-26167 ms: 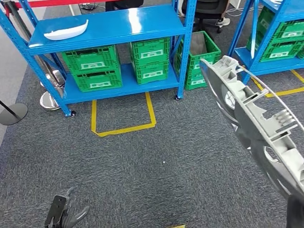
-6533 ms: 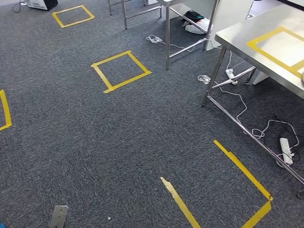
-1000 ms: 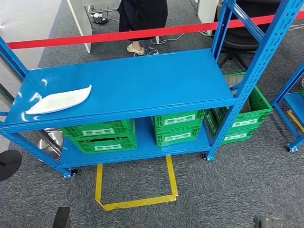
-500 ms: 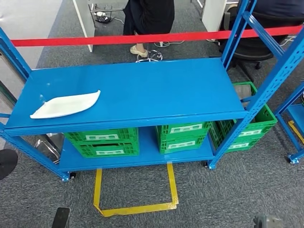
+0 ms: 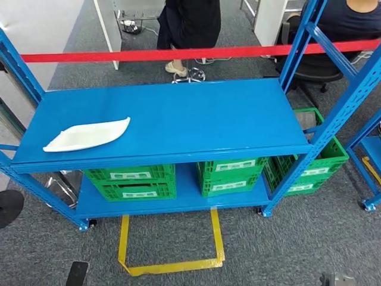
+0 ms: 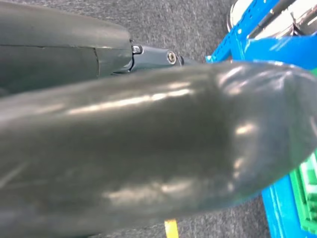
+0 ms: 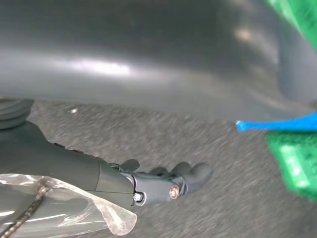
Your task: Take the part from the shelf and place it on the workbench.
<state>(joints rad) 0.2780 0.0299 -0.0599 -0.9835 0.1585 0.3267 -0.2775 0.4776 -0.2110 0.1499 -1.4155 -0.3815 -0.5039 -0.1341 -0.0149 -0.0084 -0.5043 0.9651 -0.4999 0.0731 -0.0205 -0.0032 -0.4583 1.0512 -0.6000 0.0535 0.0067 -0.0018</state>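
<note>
At mid-left of the head view, the white part (image 5: 87, 134) awaits pickup; right hand (image 7: 164, 183) fingers curl in, empty, left hand's state unclear.

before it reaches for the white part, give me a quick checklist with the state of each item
1. White part lies on the top shelf, nothing on it: ok.
2. Shelf squarely ahead of the robot: ok.
3. Right hand carries nothing, fingers loosely curled: ok.
4. Left hand free: cannot tell; its wrist view is blocked by dark body parts.
5. People stay beyond the red barrier tape: ok.
6. Part within arm's reach: cannot tell.
</note>
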